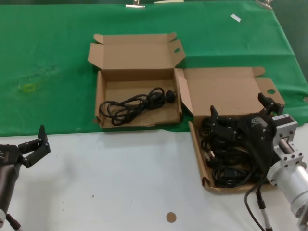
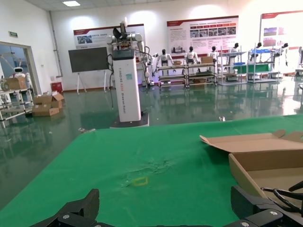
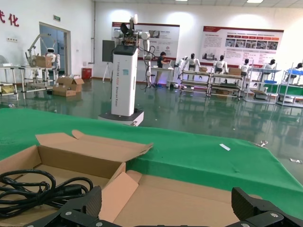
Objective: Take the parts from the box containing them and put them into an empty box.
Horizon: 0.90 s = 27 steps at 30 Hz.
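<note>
The box containing the parts (image 1: 198,153) lies open at the right and holds a pile of black power cables (image 1: 230,163). My right gripper (image 1: 240,109) hovers open and empty over the pile's far part, facing the box's lid (image 3: 199,198); the wrist view shows its jaws wide apart (image 3: 168,213). The other box (image 1: 102,96) lies open at the left on the green cloth and holds one black cable (image 1: 134,103), which also shows in the right wrist view (image 3: 38,191). My left gripper (image 1: 39,146) is open and empty over the white table at the near left, well clear of both boxes.
A green cloth (image 1: 48,57) covers the far half of the table; the near half is white (image 1: 120,173). A small yellow ring (image 1: 29,87) lies on the cloth at the far left. A brown disc (image 1: 171,217) lies near the front edge.
</note>
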Motion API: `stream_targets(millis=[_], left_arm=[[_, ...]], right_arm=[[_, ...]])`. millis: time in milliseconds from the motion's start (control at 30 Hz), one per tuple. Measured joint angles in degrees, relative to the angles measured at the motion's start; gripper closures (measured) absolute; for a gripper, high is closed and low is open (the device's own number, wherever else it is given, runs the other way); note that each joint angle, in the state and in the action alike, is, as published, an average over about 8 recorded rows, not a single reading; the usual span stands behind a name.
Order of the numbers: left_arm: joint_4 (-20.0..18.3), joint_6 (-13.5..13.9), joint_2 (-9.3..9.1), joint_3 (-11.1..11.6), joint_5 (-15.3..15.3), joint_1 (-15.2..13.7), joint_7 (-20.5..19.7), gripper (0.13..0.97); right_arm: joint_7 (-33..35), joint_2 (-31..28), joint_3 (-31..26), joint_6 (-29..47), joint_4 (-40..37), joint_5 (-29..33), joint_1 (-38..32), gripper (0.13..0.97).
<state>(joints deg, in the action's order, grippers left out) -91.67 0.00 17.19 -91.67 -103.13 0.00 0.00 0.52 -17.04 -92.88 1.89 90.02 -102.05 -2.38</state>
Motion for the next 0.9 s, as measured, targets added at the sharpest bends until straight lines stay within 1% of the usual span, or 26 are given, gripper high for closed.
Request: stream_targets(millis=[900], left_arm=[[0.0, 0.0, 0.0, 0.0, 0.0, 0.0, 0.0, 0.132]], right_arm=[[0.0, 0.0, 0.0, 0.0, 0.0, 0.0, 0.0, 0.129]])
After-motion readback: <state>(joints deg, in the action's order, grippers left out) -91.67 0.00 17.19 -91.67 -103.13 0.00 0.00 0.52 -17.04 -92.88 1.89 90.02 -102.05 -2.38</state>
